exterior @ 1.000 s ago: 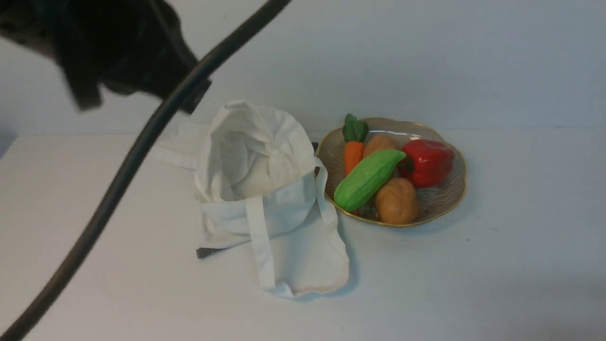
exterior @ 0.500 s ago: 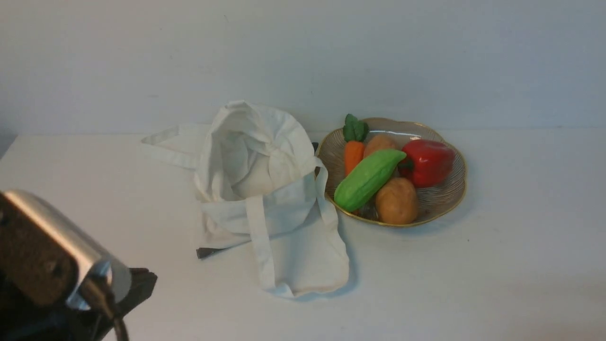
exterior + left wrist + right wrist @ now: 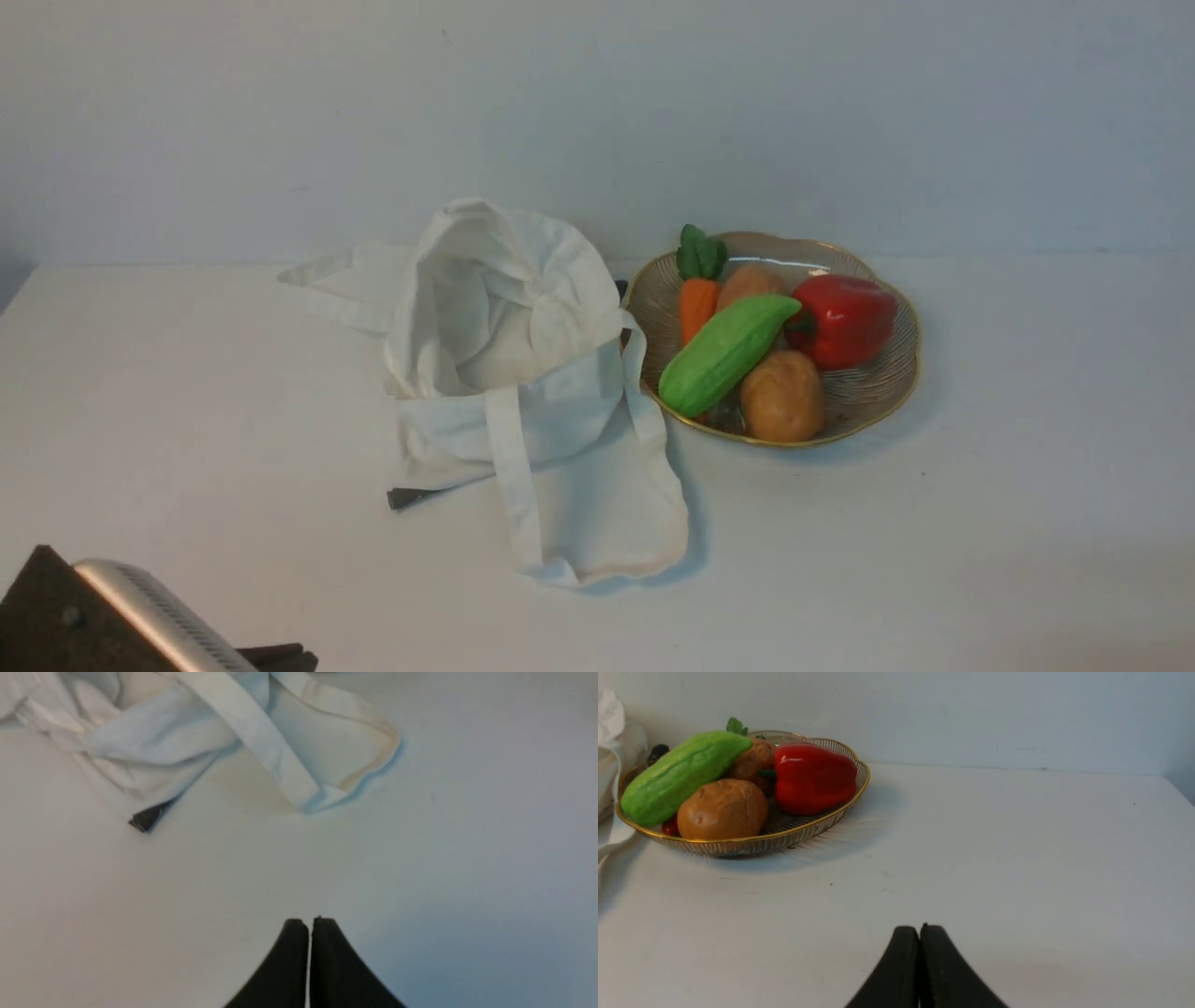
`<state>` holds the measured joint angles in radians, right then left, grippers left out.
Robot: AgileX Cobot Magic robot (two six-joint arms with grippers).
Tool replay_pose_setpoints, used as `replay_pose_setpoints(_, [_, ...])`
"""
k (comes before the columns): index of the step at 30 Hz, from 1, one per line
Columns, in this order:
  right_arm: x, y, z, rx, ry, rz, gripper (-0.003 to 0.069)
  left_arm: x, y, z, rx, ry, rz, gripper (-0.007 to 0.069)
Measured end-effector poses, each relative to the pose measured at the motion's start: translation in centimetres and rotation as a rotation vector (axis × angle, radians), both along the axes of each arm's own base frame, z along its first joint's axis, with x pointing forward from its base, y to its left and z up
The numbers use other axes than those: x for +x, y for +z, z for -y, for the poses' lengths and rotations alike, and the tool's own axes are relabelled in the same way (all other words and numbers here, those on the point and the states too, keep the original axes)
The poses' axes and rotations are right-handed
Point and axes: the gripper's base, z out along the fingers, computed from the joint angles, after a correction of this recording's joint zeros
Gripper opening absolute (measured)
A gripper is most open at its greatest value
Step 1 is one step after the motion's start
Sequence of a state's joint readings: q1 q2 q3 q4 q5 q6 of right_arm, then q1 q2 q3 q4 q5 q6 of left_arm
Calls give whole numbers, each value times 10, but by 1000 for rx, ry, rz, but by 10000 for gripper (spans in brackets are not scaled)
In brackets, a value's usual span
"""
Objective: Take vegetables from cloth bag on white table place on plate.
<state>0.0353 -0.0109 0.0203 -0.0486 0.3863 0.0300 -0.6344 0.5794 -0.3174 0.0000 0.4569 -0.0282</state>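
The green cucumber-like vegetable [image 3: 724, 353] lies on the gold-rimmed glass plate [image 3: 873, 397], across a carrot and potatoes; it also shows in the right wrist view [image 3: 677, 777]. The off-white cloth bag [image 3: 523, 373] lies slumped and open on the white table [image 3: 980, 523], just left of the plate; its lower corner and a strap show in the left wrist view [image 3: 299, 732]. My left gripper [image 3: 308, 921] is shut and empty, low over the table in front of the bag. My right gripper [image 3: 920, 928] is shut and empty, over the table some way from the plate [image 3: 794, 833].
On the plate also lie an orange carrot [image 3: 695, 303], two tan potatoes [image 3: 782, 395] and a red pepper [image 3: 845, 317]. A small dark tab [image 3: 406, 497] pokes from under the bag. Part of my left arm [image 3: 121, 621] fills the near left corner. A white wall stands behind.
My left arm has dropped from high at the upper left, with its cable across the view, down to the near left corner. The bag, plate and vegetables have not moved.
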Motion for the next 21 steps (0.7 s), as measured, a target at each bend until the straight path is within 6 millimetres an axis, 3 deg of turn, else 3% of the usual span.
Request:
replay_pose_setpoints(7, [0, 0, 0, 0, 0, 0, -15, -4, 1, -3, -16, 9, -1, -5])
replay_pose_setpoints(11, [0, 0, 0, 0, 0, 0, -15, -13, 3, -16, -61, 61, 82, -5])
replay_pose_setpoints(21, [0, 0, 0, 0, 0, 0, -15, -37, -34, -59, -94, 508, 285, -5])
